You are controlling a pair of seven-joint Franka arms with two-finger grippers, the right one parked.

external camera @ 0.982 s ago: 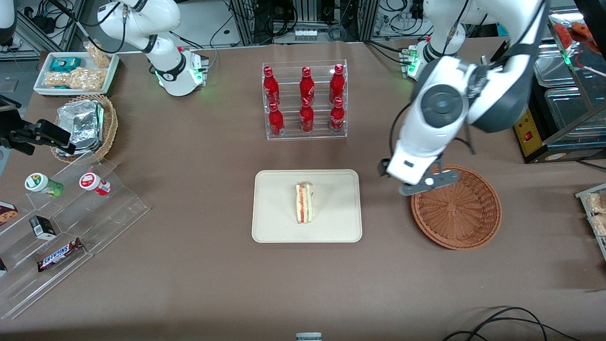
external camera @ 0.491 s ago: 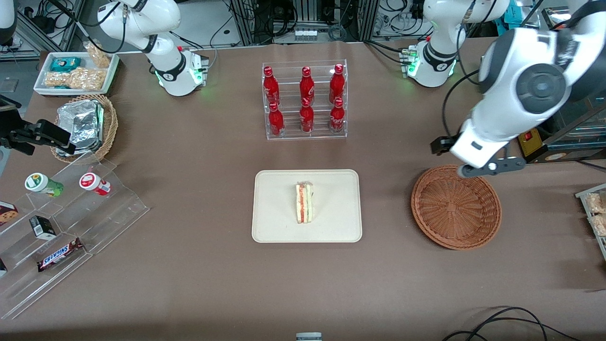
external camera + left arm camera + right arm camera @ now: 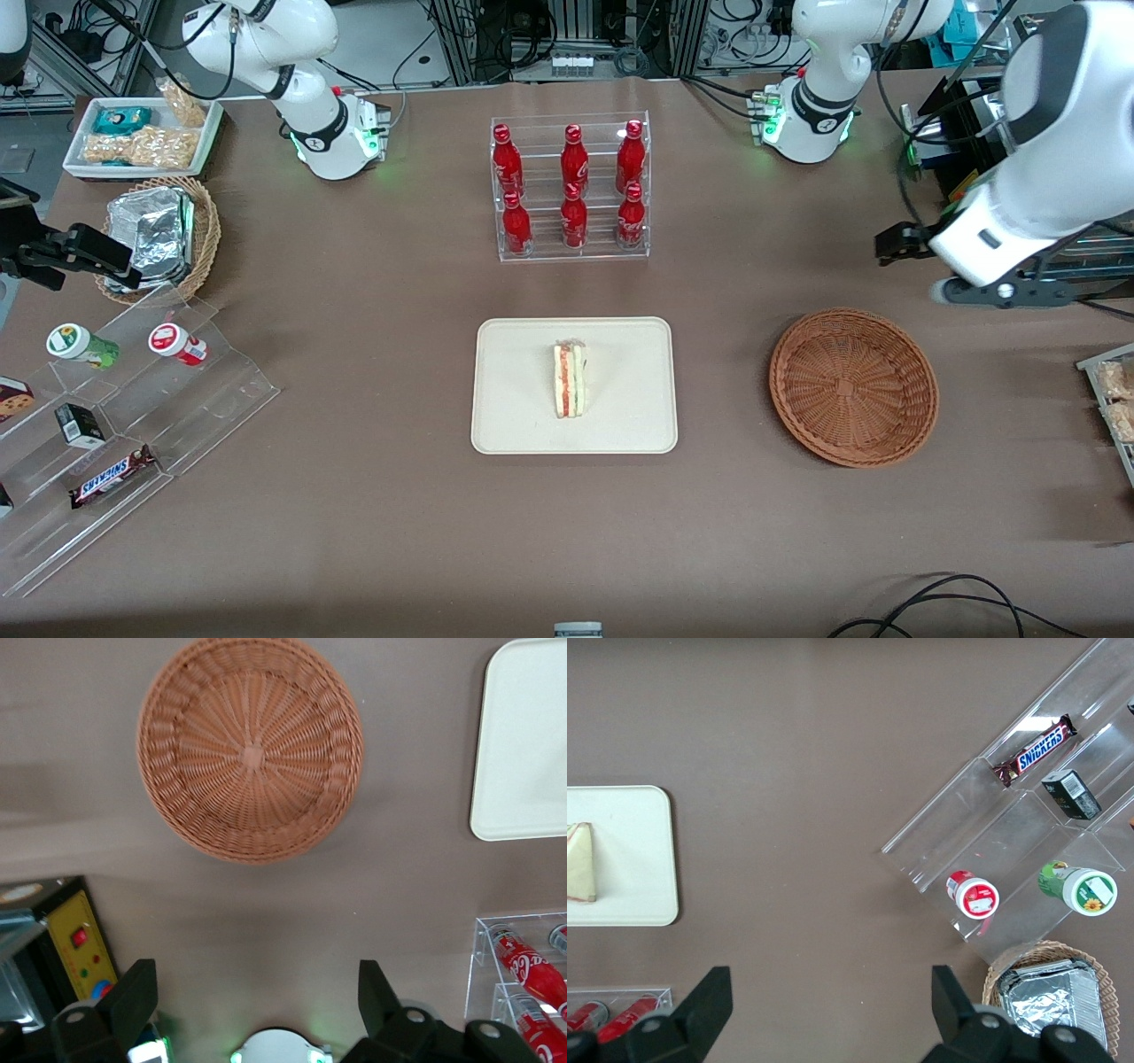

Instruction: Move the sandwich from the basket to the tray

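The sandwich (image 3: 570, 381), a white wedge with orange-red and green filling, lies on the cream tray (image 3: 620, 425) in the middle of the table. It also shows in the right wrist view (image 3: 579, 863) on the tray (image 3: 638, 877). The reddish-brown wicker basket (image 3: 853, 386) is empty and stands toward the working arm's end of the table. It also shows in the left wrist view (image 3: 251, 747), with a corner of the tray (image 3: 523, 753). My left gripper (image 3: 257, 997) is open and empty, raised high, farther from the front camera than the basket.
A clear rack of red cola bottles (image 3: 571, 188) stands farther back than the tray. A tan basket with foil packets (image 3: 159, 232), a white snack tray (image 3: 142, 135) and a clear stepped shelf with snacks (image 3: 124, 416) lie toward the parked arm's end. Boxes and containers (image 3: 1054, 204) stand by the working arm.
My left arm has swung away from above the basket's rim toward the working arm's end of the table and risen. The sandwich stays on the tray.
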